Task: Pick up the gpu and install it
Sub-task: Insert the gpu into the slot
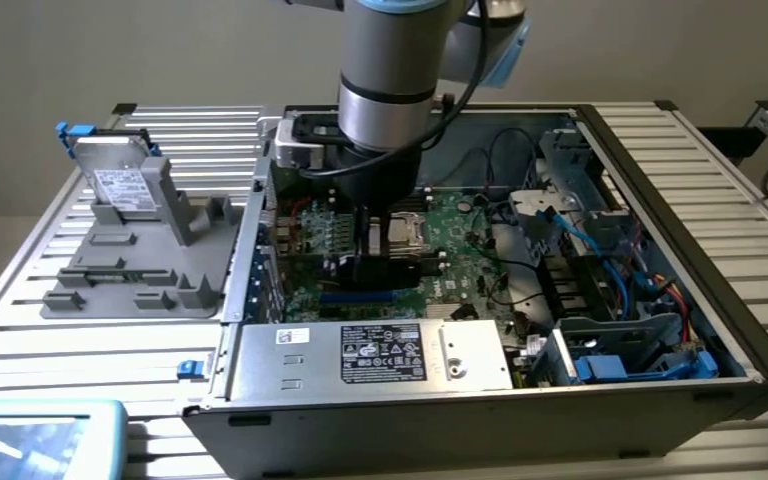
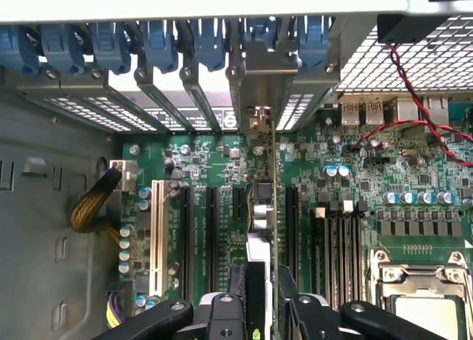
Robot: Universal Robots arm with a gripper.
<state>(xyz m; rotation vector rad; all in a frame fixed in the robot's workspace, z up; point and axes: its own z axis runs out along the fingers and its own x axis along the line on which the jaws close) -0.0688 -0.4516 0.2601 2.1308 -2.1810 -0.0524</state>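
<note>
The gpu [image 2: 264, 207] is a thin green card seen edge-on, standing upright over the expansion slots of the large motherboard [image 2: 214, 155]. Its silver bracket [image 2: 259, 81] lines up with an opening in the case's rear slot panel. My gripper [image 2: 267, 299] is shut on the card's near end, with a black finger [image 2: 238, 299] on either side. In the exterior view the gripper [image 1: 379, 272] reaches down into the open computer case [image 1: 651, 210], just above the motherboard [image 1: 458, 230]. I cannot tell whether the card's edge is down in a slot.
Blue slot latches [image 2: 111, 48] line the rear panel beside the bracket. Red wires [image 2: 414, 96], a yellow cable bundle [image 2: 92, 203] and the CPU socket [image 2: 421, 296] surround the slots. The power supply [image 1: 384, 355] and a drive cage [image 1: 624, 330] crowd the case. A silver drive [image 1: 124, 185] rests on a grey fixture [image 1: 131, 270] outside.
</note>
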